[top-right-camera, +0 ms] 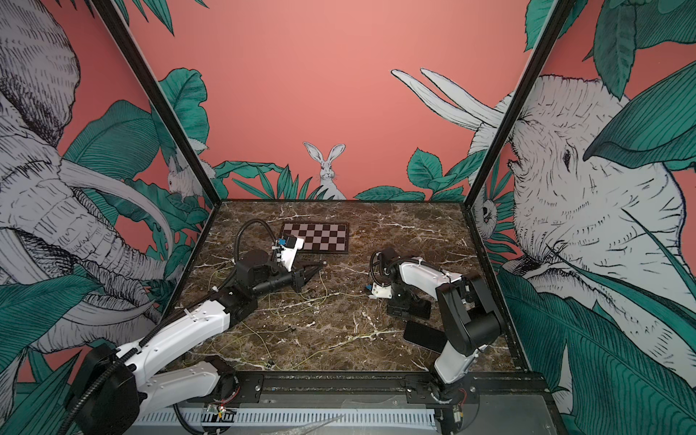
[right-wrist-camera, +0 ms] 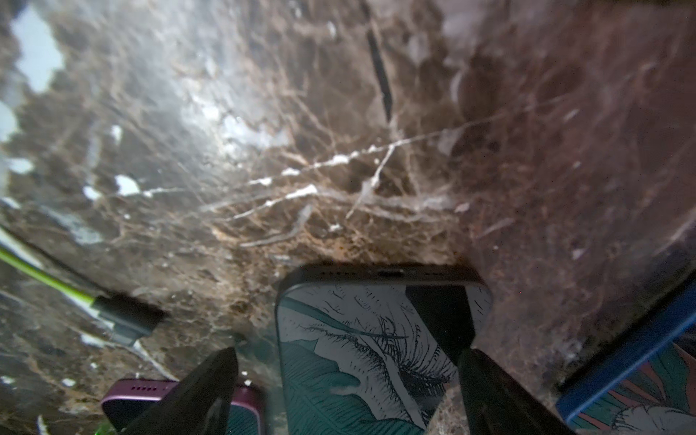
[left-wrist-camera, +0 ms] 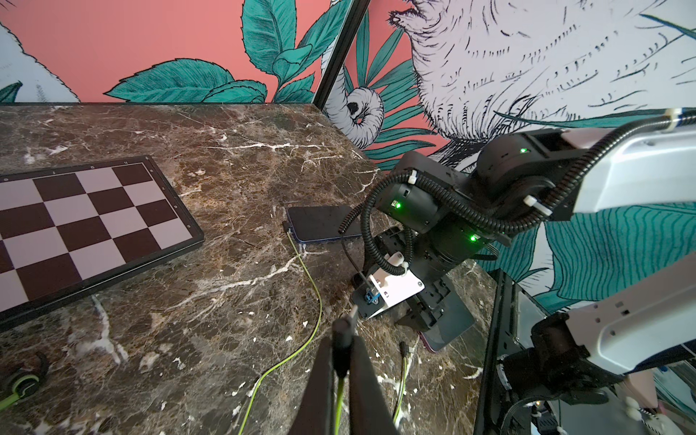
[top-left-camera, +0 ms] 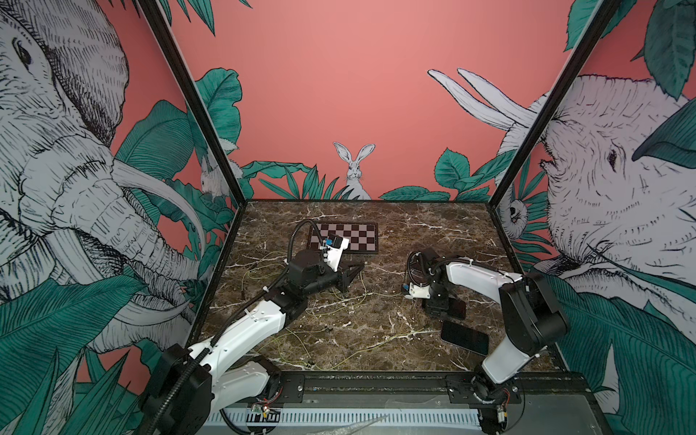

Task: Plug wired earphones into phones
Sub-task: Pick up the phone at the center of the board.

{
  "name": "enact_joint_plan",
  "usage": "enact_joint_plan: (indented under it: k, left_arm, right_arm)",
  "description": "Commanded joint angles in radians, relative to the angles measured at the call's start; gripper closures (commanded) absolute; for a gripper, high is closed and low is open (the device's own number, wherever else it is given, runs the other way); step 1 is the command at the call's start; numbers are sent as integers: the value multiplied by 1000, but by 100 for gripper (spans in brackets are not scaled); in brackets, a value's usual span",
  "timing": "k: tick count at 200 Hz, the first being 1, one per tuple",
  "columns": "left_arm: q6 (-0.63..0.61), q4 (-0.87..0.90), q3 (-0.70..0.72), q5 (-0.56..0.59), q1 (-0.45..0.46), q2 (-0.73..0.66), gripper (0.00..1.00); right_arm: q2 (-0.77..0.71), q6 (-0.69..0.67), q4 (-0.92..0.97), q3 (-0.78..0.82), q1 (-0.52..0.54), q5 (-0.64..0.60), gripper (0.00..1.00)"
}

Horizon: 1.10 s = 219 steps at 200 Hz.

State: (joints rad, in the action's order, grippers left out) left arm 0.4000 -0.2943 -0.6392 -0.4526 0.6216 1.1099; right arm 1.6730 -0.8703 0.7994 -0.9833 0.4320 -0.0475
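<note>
My left gripper is shut on the dark plug of a yellow-green earphone cord, held above the marble; in both top views it sits mid-table. My right gripper is open and reaches down over a black phone, one finger on each side of it. A purple-edged phone and a blue-edged phone flank it. The blue-edged phone has a cord running to its corner. A loose plug lies on the table nearby. Another phone lies near the front right.
A checkerboard plate lies at the back of the marble table. Thin earphone cords sprawl across the middle and front. An earbud rests near the plate. Black frame posts and walls enclose three sides.
</note>
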Motion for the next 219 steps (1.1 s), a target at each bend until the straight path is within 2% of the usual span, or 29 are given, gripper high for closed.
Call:
enact_joint_plan:
  k: [1,81,147,170,197,219]
  left_arm:
    - [11,-25,-16,-6,6,-19,100]
    - [9,-25,-17,-6,6,-9,100]
    - [9,-22,-16,-3,6,-9,100]
    - [10,-20,-17,0,6,-9,100]
    - [1,-9,-19,13,5,-17,100]
    - [-10,6,-20,28,6,-25,100]
  right_arm:
    - [38,-34,11,-8,-21,12,7]
    - [87,-43,5,-4,-47,20,9]
    - [97,-32,-25,21,-44,18,23]
    - [87,-31,-47,35,-38,24,31]
    - [59,-20,-69,34,-36,36,33]
    - [-26,-11,-112,44,-35,89,33]
